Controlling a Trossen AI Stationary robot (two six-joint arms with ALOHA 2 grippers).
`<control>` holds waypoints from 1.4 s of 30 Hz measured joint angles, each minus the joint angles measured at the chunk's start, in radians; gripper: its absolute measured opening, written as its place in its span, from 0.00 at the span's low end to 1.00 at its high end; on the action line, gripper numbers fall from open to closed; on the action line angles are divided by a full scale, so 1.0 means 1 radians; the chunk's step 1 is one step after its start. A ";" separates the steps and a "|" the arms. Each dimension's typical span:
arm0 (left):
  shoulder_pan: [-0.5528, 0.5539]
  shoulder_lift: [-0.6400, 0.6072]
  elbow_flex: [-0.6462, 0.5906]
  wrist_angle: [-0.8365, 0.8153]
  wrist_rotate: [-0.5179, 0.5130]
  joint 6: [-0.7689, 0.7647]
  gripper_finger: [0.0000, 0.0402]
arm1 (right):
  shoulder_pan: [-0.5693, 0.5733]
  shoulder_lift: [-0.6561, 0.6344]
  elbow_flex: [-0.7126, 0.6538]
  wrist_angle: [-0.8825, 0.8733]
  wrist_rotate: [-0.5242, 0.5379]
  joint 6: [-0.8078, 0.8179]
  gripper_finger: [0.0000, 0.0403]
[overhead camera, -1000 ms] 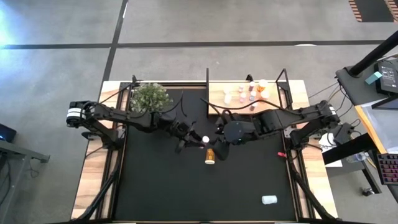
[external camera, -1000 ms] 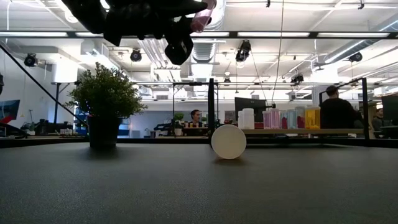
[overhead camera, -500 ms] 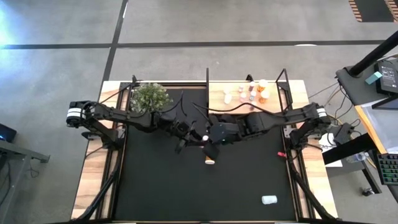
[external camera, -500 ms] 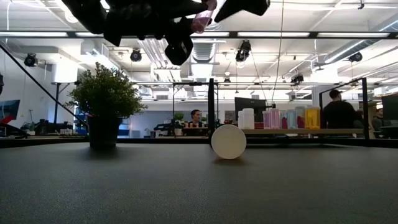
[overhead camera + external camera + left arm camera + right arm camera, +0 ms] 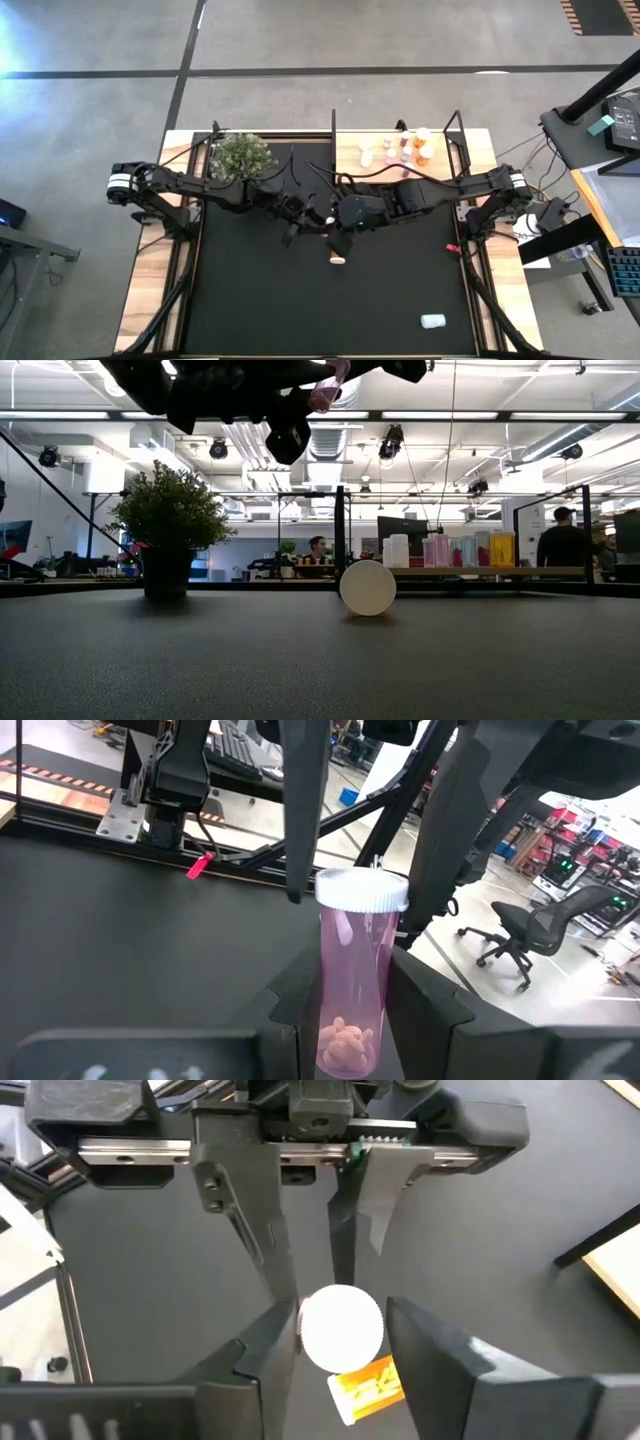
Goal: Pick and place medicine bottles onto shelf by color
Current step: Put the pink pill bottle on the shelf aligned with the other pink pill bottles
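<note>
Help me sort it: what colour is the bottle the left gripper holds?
Pink bottle, white cap, clearest in the left wrist view.

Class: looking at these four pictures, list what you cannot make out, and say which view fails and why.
- Whether the right gripper already clamps the pink bottle's cap: fingers flank it, contact unclear.
- Orange bottle: high view, mostly under the arms.
- Shelf bottles: labels too small.
- Left gripper: cut off in low view.

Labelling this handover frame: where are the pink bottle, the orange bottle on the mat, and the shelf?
pink bottle [image 5: 350, 982]: left wrist view, clear pink body.
orange bottle [image 5: 372, 1385]: right wrist view, label side.
shelf [image 5: 348, 147]: high view, wooden board with bottles.
</note>
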 joint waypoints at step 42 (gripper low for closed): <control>-0.002 -0.001 0.002 0.023 -0.012 -0.005 0.33 | 0.000 -0.003 0.000 -0.009 -0.015 0.033 0.25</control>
